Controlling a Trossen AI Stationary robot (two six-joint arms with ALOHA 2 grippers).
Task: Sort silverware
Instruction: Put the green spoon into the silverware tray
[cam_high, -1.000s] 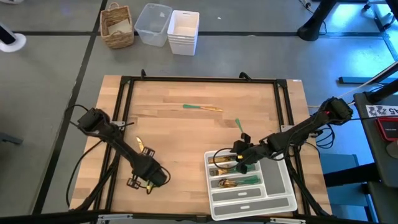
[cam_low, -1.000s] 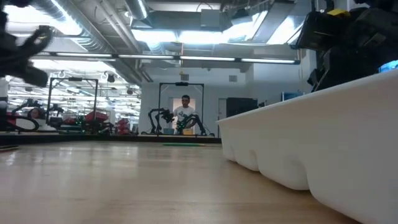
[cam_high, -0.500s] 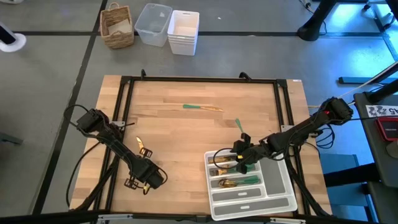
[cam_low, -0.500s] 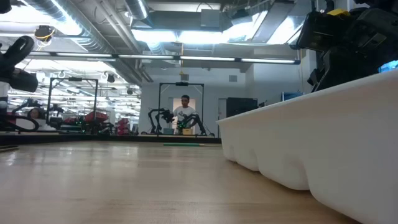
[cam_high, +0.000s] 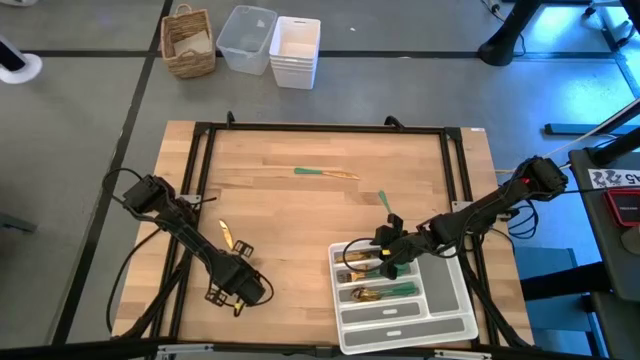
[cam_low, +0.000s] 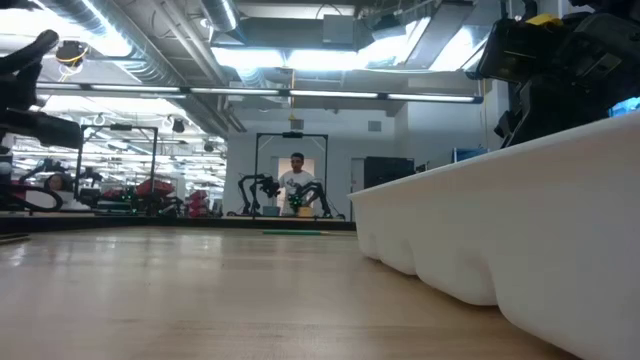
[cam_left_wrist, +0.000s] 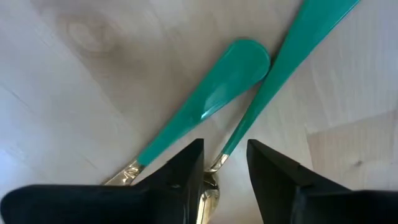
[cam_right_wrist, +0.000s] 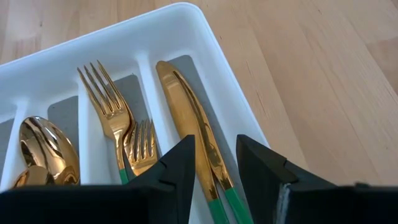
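Observation:
Two green-handled pieces of silverware (cam_left_wrist: 211, 102) lie side by side on the wooden table near its near-left corner. My left gripper (cam_left_wrist: 224, 168) (cam_high: 240, 292) stands open over them, its fingers on either side of one piece's gold neck (cam_left_wrist: 214, 163). A gold piece (cam_high: 228, 236) lies just beyond it. Two more pieces (cam_high: 325, 173) (cam_high: 384, 202) lie toward the far middle. My right gripper (cam_right_wrist: 214, 162) (cam_high: 385, 262) hangs open over the white tray (cam_high: 440, 300), above a knife (cam_right_wrist: 189, 118) that lies in a compartment beside forks (cam_right_wrist: 118, 124) and spoons (cam_right_wrist: 43, 146).
A black frame (cam_high: 320, 128) runs around the tabletop. Beyond the far edge, on the floor, stand a wicker basket (cam_high: 188, 40), a clear bin (cam_high: 246, 38) and stacked white bins (cam_high: 295, 50). A person (cam_low: 297, 185) stands far off in the room behind.
My left gripper has opened: the gap between its fingers has grown. It has hardly moved across the table. My right gripper has kept still over the tray.

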